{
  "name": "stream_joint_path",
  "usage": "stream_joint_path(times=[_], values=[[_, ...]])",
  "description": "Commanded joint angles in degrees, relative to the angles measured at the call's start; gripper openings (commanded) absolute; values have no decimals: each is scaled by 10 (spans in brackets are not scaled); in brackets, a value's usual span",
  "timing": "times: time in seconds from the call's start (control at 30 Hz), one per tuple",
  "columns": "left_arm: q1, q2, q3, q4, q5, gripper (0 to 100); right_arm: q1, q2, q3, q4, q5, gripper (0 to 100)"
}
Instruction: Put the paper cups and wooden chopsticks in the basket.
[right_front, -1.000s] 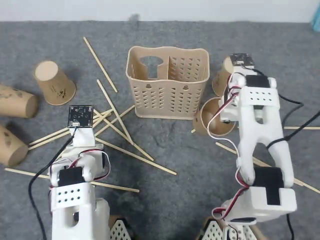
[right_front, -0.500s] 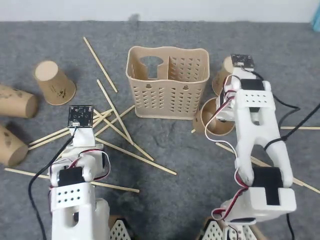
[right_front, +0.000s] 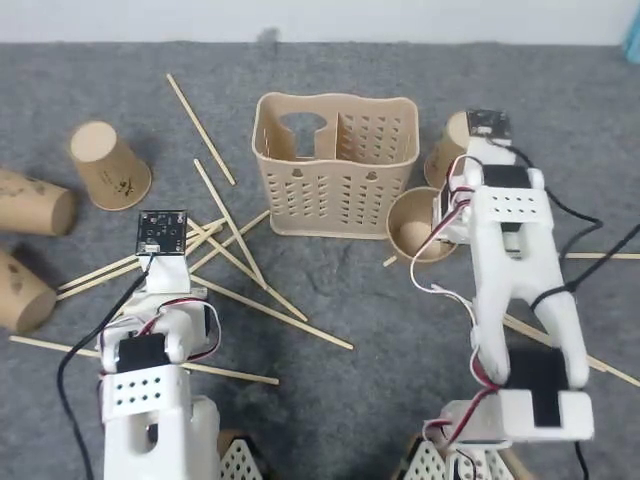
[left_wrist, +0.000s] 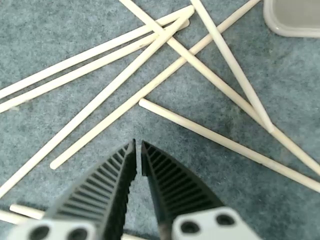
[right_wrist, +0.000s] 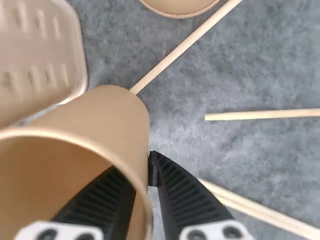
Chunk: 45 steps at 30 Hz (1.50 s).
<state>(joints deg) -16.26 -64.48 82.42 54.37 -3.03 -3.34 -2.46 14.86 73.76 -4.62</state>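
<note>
The beige slotted basket (right_front: 335, 165) stands at the table's middle back. Just off its front right corner my right gripper (right_wrist: 149, 162) is shut on the rim of a paper cup (right_front: 416, 228), one finger inside and one outside; the cup's mouth faces up. In the right wrist view this cup (right_wrist: 85, 145) is beside the basket wall (right_wrist: 40, 55). My left gripper (left_wrist: 138, 146) is shut and holds nothing, hovering over crossed wooden chopsticks (left_wrist: 220, 140) at the table's left middle (right_front: 235, 260).
Another cup (right_front: 447, 150) lies behind the right arm. Three more cups (right_front: 108, 165), (right_front: 35, 200), (right_front: 20, 290) lie at the far left. Loose chopsticks (right_front: 200, 115) lie left of the basket, others (right_wrist: 260, 115) near the right arm.
The right arm has shut its gripper on the cup's rim. The left arm has not moved.
</note>
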Motion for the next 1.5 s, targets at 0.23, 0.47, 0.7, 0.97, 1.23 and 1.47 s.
stream_joint_path(times=[0.23, 0.47, 0.7, 0.97, 1.23, 1.47], values=[[-1, -11, -1, -16, -4, 12, 26, -84, -258, 247, 36, 8], [-1, -11, -1, -16, -4, 12, 88, -84, -440, 288, 38, 8], [-1, -11, -1, -16, -4, 12, 34, -84, -541, 274, 38, 8], [-1, -11, -1, -16, -4, 12, -73, -80, -592, 221, 38, 8], [-1, -11, -1, -16, -4, 12, -108, 6, -593, 206, 38, 8], [-1, -11, -1, -16, -4, 12, -105, 69, -593, 211, 39, 8]])
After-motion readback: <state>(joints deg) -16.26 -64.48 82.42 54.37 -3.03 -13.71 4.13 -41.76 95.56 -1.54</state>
